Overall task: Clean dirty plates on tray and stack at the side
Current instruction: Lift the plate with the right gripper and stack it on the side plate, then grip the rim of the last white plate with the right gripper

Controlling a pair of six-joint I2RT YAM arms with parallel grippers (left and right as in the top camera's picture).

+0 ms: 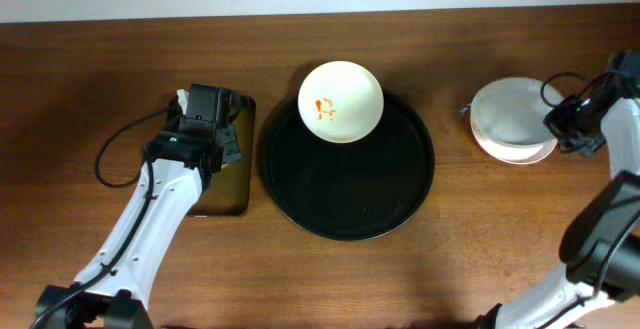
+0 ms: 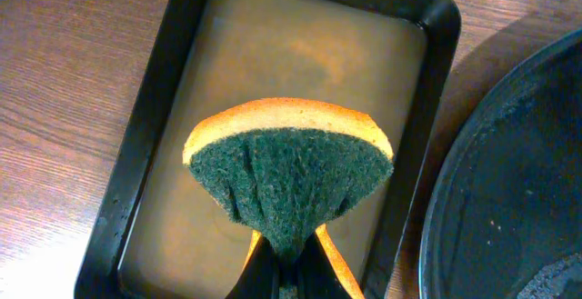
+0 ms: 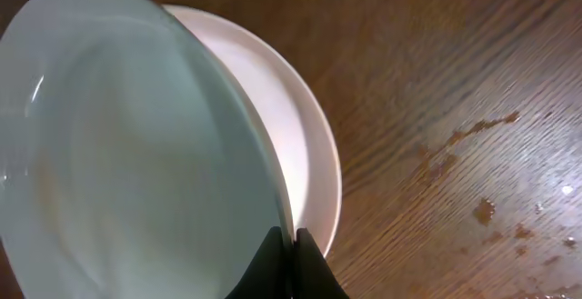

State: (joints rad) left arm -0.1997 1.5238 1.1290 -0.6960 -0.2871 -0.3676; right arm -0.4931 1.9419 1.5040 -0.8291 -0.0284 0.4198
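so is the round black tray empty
No, a white plate with orange smears sits on the tray at its far rim.

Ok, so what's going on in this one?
The left claw holds a green-and-yellow sponge over the small rectangular tray of brownish liquid. The right claw pinches the rim of a white plate resting on another white plate off to the right of the round black tray. One white plate with orange-red smears lies on that tray, not yet cleaned.
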